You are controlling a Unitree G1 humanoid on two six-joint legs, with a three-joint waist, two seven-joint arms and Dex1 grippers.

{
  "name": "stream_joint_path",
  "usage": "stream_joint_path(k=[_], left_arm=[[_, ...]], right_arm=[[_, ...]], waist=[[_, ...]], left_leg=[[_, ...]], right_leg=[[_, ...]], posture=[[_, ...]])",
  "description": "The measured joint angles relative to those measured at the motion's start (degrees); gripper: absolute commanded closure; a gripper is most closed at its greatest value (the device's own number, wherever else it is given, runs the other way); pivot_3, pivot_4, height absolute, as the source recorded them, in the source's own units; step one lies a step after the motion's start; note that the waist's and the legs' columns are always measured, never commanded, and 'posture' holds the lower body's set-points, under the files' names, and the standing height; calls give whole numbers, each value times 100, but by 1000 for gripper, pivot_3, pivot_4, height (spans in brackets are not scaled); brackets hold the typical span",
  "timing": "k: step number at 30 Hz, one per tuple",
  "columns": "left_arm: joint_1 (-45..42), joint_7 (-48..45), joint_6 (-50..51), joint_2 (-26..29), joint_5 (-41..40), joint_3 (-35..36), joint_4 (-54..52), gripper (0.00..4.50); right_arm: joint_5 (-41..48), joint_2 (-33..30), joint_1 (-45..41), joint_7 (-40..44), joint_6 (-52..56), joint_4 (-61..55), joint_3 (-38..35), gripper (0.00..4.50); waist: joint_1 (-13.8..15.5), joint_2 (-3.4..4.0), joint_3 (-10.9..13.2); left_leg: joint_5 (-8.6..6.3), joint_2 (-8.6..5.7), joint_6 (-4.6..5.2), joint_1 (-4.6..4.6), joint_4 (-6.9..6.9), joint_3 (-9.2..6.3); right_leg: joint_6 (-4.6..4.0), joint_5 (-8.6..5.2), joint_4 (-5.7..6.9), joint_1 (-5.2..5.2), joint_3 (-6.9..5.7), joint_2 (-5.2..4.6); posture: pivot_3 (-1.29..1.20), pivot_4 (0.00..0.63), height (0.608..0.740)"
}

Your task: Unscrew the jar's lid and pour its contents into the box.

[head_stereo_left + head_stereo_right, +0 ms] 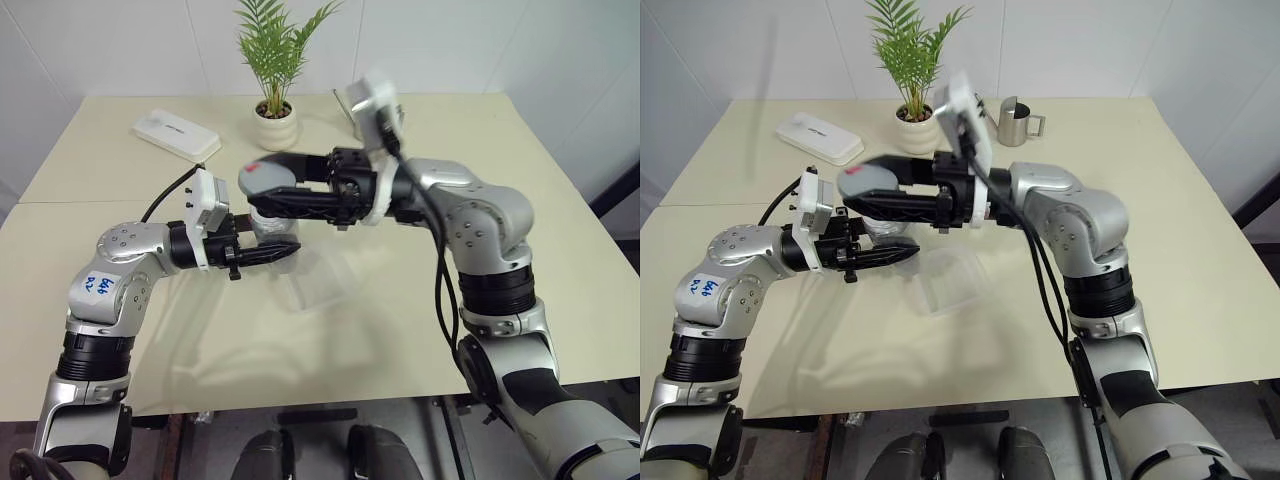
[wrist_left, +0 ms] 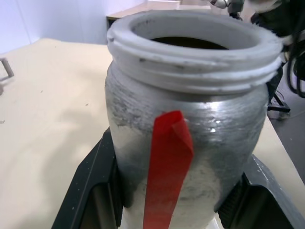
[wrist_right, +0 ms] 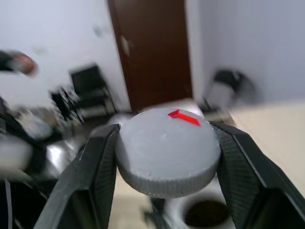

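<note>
Left gripper clenches the open jar, right gripper clasps the lid; careless tilting risks spilling contents short of the box.

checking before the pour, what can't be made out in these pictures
- Contents: left wrist view shows the jar open, its inside dark; fill unreadable.
- Box: clear plastic, edges faint in the head views.
- Jar's lower body: head views, hidden by the left gripper.
- Lid underside: right wrist view, faces away.
</note>
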Motion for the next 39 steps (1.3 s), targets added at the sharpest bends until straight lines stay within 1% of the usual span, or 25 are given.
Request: stream_joint_path(k=[1,3,6,8,11,13,15,17,19,21,22,24,25,26,28,31,33,35,39], left_arm=[[30,0,1,5,0,0,0,2528],[77,1,13,12,0,2,0,2528],[165,13,31,74,-1,57,2,2528],[178,42,42,79,-6,82,-11,2528],[296,56,56,146,-15,235,0,2528],[295,53,64,158,-26,267,2,2528],[291,47,67,159,-30,276,7,2528],[246,53,73,159,-25,270,88,2528],[91,112,153,130,-27,257,189,2528],[-79,240,262,81,-41,295,314,2528],[-114,245,289,81,-41,295,329,2528],[-134,215,298,82,-39,287,347,2528],[-139,188,300,83,-38,277,366,2528],[-151,172,303,82,-38,255,401,2528],[-172,159,305,78,-34,221,463,2528],[-239,102,276,27,-34,220,521,2528],[-343,50,199,20,-7,211,572,2528],[-485,-18,14,20,89,173,725,2528],[-711,-150,-421,-15,315,76,1069,2528]], right_arm=[[47,-11,15,-62,42,-24,-73,1948],[-20,-255,240,-200,-48,-134,-104,1948],[-494,-698,868,-388,-492,-88,-154,1948],[-1004,-1087,1424,-531,-1128,99,-259,1948],[-1639,-1657,2336,-554,-2087,774,-607,1948],[-1852,-1773,2808,-486,-2752,1399,-902,1948],[-2085,-1861,3130,-474,-3337,2046,-1024,1948],[-2279,-1848,3283,-517,-3760,2551,-1058,1948],[-2353,-1808,3337,-534,-4027,2752,-1062,1948],[-2363,-1743,3349,-507,-4224,2846,-1055,1210],[-2368,-1725,3354,-502,-4292,2901,-1049,972],[-2368,-1720,3401,-494,-4309,2954,-1050,235],[-2361,-1720,3422,-482,-4301,2952,-1049,34],[-2359,-1721,3440,-472,-4297,2935,-1050,34],[-2330,-1740,3487,-448,-4229,2744,-1051,34],[-2184,-2001,3640,-290,-3850,1913,-1032,34],[-1931,-2358,3676,-151,-3281,938,-999,34],[-1435,-2639,3647,-44,-2514,-68,-942,34],[-876,-2885,3663,106,-1670,-1274,-686,34]], waist=[[0,0,0],[9,-3,-1],[26,-3,-2],[44,-4,-2],[66,-4,-2],[72,-4,-2],[61,-2,-1],[-5,1,1],[-40,3,2],[-35,2,2],[-29,2,2],[-4,3,2],[1,3,2],[4,3,2],[12,3,2],[31,6,4],[33,6,4],[39,6,4],[40,5,3]], left_leg=[[0,0,0,0,1,1],[0,0,0,0,2,-1],[0,-7,2,-1,1,1],[-1,-8,4,0,-1,0],[-2,-9,5,0,-10,8],[-1,-5,5,3,-13,10],[0,-4,6,4,-12,19],[8,-4,9,8,-8,32],[16,-2,8,19,-5,35],[26,1,1,29,-5,31],[28,2,-3,29,-5,26],[31,3,-8,28,-6,16],[32,3,-9,27,-7,14],[32,3,-9,26,-7,14],[32,2,-8,22,-7,12],[31,1,-7,13,-8,6],[29,2,-6,11,-8,4],[28,6,-8,12,-8,-1],[27,8,-8,12,-5,-1]], right_leg=[[0,0,0,0,1,0],[0,0,0,1,0,-3],[0,0,-5,3,2,-6],[1,0,-12,7,-1,-4],[2,0,-19,5,0,0],[2,0,-20,5,-8,8],[3,-1,-21,5,-19,9],[5,-1,-19,5,-23,8],[6,1,-6,7,-17,7],[4,2,6,10,-4,2],[1,4,8,11,7,-1],[-1,4,10,11,22,-4],[-2,4,9,11,23,-5],[-2,4,9,11,22,-6],[-2,4,5,11,21,-7],[-1,4,-5,10,17,-9],[-1,4,-11,10,15,-9],[-1,4,-14,14,11,-8],[-2,4,-14,14,9,-8]], posture=[[0,150,740],[0,150,740],[0,150,740],[0,150,740],[0,150,740],[0,150,740],[0,150,740],[0,150,740],[0,150,740],[0,150,740],[0,150,740],[0,150,740],[0,150,740],[0,150,740],[0,150,740],[0,150,740],[0,150,740],[0,150,740],[0,150,740]])
